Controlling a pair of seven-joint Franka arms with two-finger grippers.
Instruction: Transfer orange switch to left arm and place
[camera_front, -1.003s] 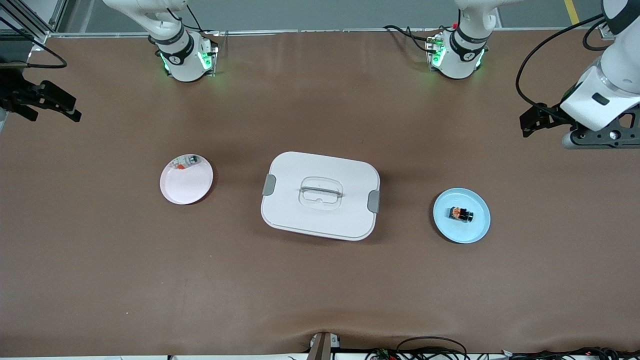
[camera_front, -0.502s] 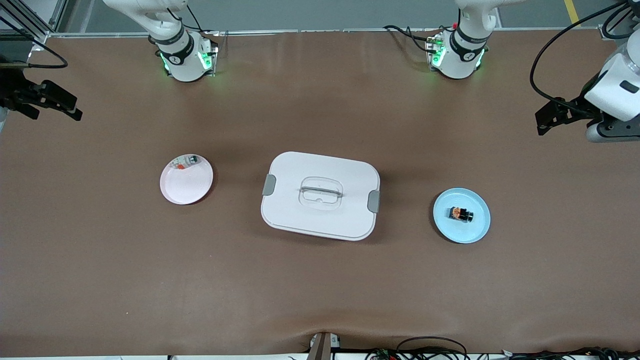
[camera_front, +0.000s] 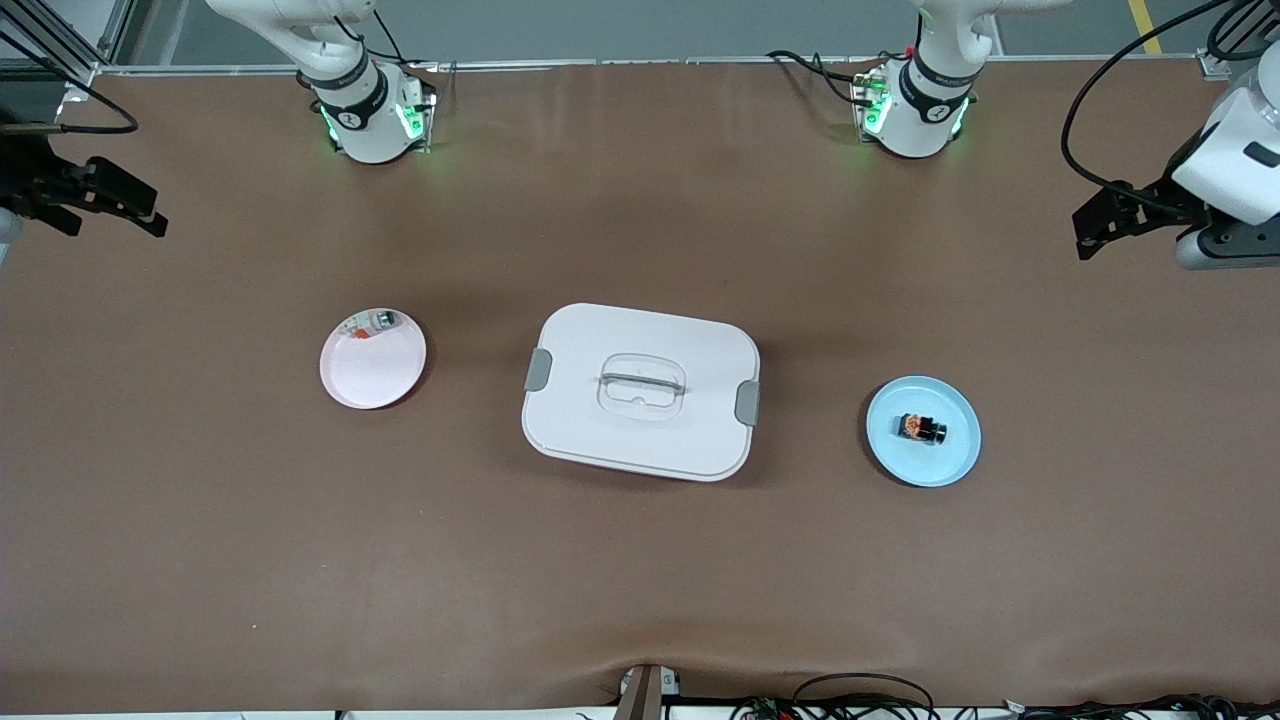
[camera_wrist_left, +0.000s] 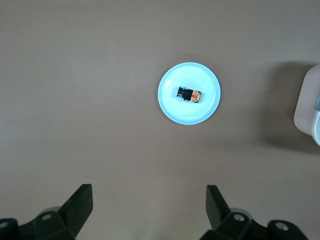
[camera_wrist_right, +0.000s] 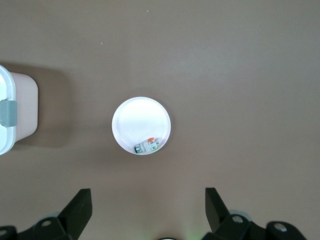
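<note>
The orange switch (camera_front: 920, 428) lies on a light blue plate (camera_front: 952, 462) toward the left arm's end of the table. It also shows in the left wrist view (camera_wrist_left: 190, 94) on that plate (camera_wrist_left: 172, 107). The white box (camera_front: 640, 390) stands at the table's middle, lid on. My left gripper (camera_front: 1088, 232) is open and empty, high over the table's edge at the left arm's end. My right gripper (camera_front: 150, 208) is open and empty, high over the table's edge at the right arm's end. Both wrist views show the open fingers wide apart, left (camera_wrist_left: 148, 195) and right (camera_wrist_right: 147, 197).
A pink plate (camera_front: 372, 370) holding a silvery-clear part (camera_front: 370, 324) sits between the box and the right arm's end; it also shows in the right wrist view (camera_wrist_right: 140, 120). The box's edge shows in the wrist views, left (camera_wrist_left: 310, 110) and right (camera_wrist_right: 15, 107).
My left gripper has drawn back toward the left arm's end of the table and risen a little. My right gripper has barely shifted. The switch, plates and box have not moved.
</note>
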